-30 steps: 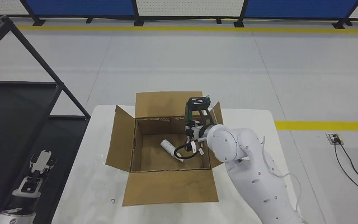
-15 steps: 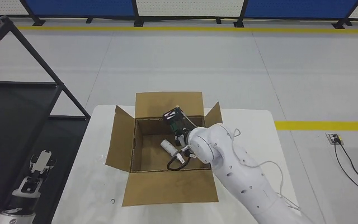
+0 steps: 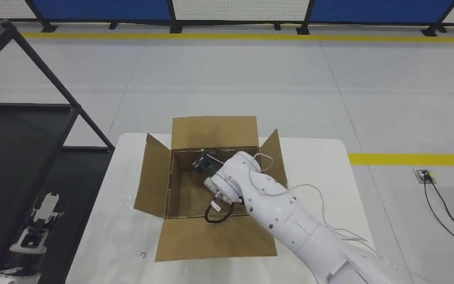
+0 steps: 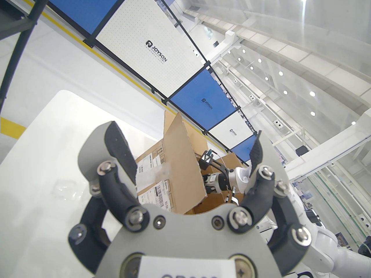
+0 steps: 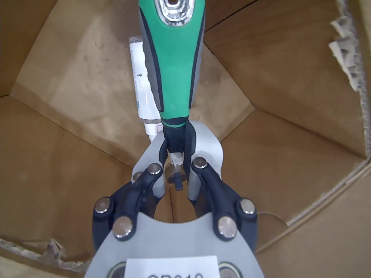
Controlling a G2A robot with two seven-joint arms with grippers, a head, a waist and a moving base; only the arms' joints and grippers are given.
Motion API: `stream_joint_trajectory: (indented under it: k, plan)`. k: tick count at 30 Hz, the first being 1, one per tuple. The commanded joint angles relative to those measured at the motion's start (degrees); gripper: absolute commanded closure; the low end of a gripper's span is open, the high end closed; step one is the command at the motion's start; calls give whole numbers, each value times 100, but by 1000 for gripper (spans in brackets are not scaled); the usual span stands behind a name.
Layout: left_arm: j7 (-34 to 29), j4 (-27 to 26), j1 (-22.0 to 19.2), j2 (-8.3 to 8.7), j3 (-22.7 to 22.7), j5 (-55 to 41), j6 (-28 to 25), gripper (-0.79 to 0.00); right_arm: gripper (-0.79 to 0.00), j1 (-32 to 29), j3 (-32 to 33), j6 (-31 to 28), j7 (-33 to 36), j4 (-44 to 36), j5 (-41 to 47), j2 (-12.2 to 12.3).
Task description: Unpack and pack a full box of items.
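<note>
Holding the green-handled tool [image 5: 172,59] inside the box [image 3: 213,131], near its far wall.
My right gripper [image 5: 176,148] pinches the narrow handle end. I judge it stiff, light and rubbery, so an easy hold. A white tube [image 5: 140,88] lies on the box floor; the left gripper [image 4: 185,140] sits jaws spread.

grey floor [image 3: 234,78], yellow line [image 3: 213,35], blue panels [image 3: 99,8]

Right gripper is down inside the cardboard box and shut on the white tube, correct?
Not quite. The right gripper is inside the cardboard box, but it is shut on the green-handled tool, not the white tube, which lies on the box floor. The right wrist view shows this.
</note>
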Motion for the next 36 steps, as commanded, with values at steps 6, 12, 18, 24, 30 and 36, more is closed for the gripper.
stream_joint_trajectory:
  k: [6, 12, 18, 24, 30, 36]
  plan:
    - [-16, -8, 22, -4, -19, 1, -22, -785, 0, 310, -356, 28, -53, 1111, 205, -478]
    - [-23, -23, 47, -8, -38, 6, -18, -785, -18, 506, -474, -34, -190, 1855, 348, -803]
    - [-43, -62, 70, -11, -48, 33, -28, -785, -52, 661, -481, -87, -371, 2415, 441, -1030]
    - [-43, -77, 60, -14, -23, 55, -17, -785, -145, 763, -454, -141, -501, 2801, 497, -1185]
    - [-37, -84, 47, -17, -5, 72, 2, -785, -182, 856, -422, -148, -592, 3012, 500, -1287]
    - [-24, -88, 35, -21, 21, 78, 9, -785, -209, 961, -345, -157, -791, 3052, 508, -1343]
